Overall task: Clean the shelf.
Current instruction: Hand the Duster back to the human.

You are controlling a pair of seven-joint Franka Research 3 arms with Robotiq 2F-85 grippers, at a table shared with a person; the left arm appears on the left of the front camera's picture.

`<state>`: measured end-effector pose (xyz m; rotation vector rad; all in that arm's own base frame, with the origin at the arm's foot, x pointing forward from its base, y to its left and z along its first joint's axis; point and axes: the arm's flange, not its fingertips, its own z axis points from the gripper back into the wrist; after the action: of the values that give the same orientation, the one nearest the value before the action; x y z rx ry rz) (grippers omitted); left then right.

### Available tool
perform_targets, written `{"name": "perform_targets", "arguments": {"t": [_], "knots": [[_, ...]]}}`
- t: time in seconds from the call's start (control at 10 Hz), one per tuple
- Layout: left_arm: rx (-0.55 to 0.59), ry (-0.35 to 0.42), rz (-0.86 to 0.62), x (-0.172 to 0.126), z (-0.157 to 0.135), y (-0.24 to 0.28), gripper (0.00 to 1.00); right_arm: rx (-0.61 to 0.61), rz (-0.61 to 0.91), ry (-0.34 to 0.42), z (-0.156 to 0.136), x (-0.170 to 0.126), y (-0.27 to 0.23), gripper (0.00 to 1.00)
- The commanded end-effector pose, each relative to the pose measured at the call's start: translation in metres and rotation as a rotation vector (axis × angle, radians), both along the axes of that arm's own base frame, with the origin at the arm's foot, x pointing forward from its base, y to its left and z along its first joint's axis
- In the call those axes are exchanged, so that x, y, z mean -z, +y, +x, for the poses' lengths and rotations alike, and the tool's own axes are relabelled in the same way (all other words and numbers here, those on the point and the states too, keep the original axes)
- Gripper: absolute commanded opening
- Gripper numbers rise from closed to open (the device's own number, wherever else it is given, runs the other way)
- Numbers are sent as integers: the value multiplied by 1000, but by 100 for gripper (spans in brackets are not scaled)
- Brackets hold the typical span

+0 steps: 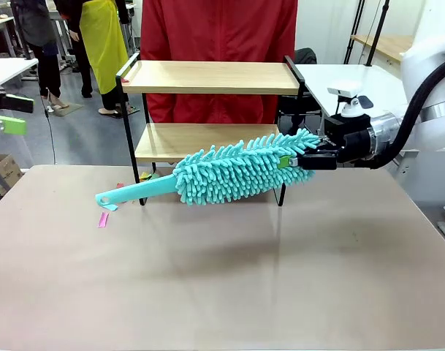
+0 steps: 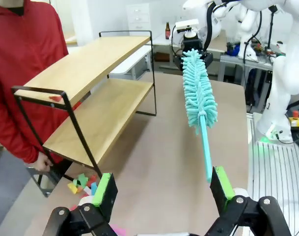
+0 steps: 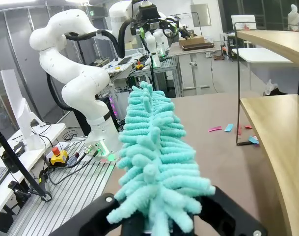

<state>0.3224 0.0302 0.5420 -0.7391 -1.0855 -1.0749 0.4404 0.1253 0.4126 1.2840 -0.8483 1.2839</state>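
The right gripper [image 1: 299,160] comes in from the right side of the front view with its black fingers pressed together on the fluffy end of a teal microfibre duster [image 1: 237,172]. It holds the duster in the air above the table, nearly level, with the head slanting down toward the robot's left. The duster's thin teal handle [image 1: 131,191] sticks out past the head, and its tip hangs well above the tabletop. In the right wrist view the duster's shaggy strands [image 3: 156,162] rise up between the fingers and hide the pads.

The left gripper [image 2: 161,189] has its jaws spread wide, green pads [image 2: 102,189] facing each other with nothing between them. In its own view it sits high over the near end of the table, and the duster's handle tip [image 2: 208,169] hangs just beside its right-hand pad.

The shelf [image 1: 211,77] stands at the far edge of the brown table [image 1: 222,278], directly behind the duster. It is a two-tier rack with light wooden boards and a thin black frame. The duster head hangs in front of the lower board [image 1: 200,139]. A small red scrap [image 2: 55,98] lies on the top board near one corner.

Small coloured paper scraps [image 1: 104,218] lie on the table near the shelf's left legs. A person in a red top [image 1: 218,29] stands just behind the shelf.
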Motion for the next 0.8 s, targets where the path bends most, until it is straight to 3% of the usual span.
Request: {"name": "perform_targets", "arguments": {"t": [0.0, 0.1, 0.4, 0.7], "knots": [[-9, -21, -42, 28, -21, -6, 100, 17, 9, 0, -1, -3, 2, 0], [0, 0, 0, 0, 0, 0, 100, 0, 0, 0, 0, 0, 0, 17], [0, 0, 0, 0, 0, 0, 100, 66, 165, -17, -5, -49, -27, 17], [0, 0, 0, 0, 0, 0, 100, 205, 306, -64, -13, -103, -63, 17]]}}
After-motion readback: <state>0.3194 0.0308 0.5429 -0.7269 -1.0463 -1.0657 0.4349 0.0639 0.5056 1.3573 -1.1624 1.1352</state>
